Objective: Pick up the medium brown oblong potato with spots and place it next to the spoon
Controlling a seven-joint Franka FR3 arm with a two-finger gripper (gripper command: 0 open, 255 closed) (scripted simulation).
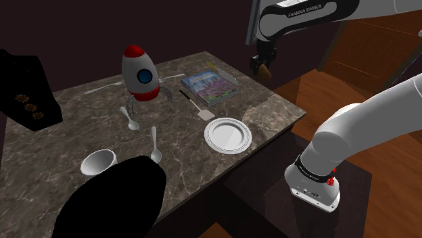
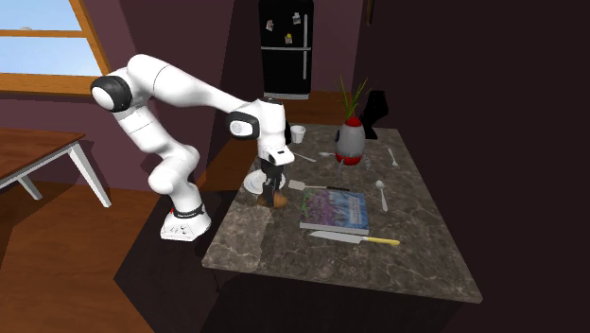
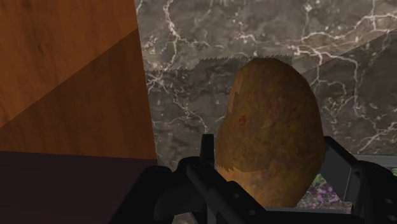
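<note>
The brown, speckled oblong potato (image 3: 270,137) is clasped between the two black fingers (image 3: 213,175) of the pincer (image 3: 273,181), which presses on its lower half from both sides while its rounded end stands out past the fingertips. In the wrist view, dark veined marble lies behind the potato, with the desk's edge and the wooden floor (image 3: 57,57) just beside it. In the shoulder view the pincer (image 1: 262,66) holds the potato (image 1: 266,70) up beyond the desk's (image 1: 270,111) far corner, near the picture book (image 1: 209,85).

On the marble top a white plate (image 1: 228,134) sits in front of the book. One spoon (image 1: 128,118) lies below the red-and-white toy rocket (image 1: 141,73), and a second spoon (image 1: 155,145) lies near the white bowl (image 1: 99,162), both well apart from the potato. In the second exterior view a yellow-handled knife (image 2: 357,237) lies beside the book, and a black refrigerator (image 2: 286,47) stands behind the desk.
</note>
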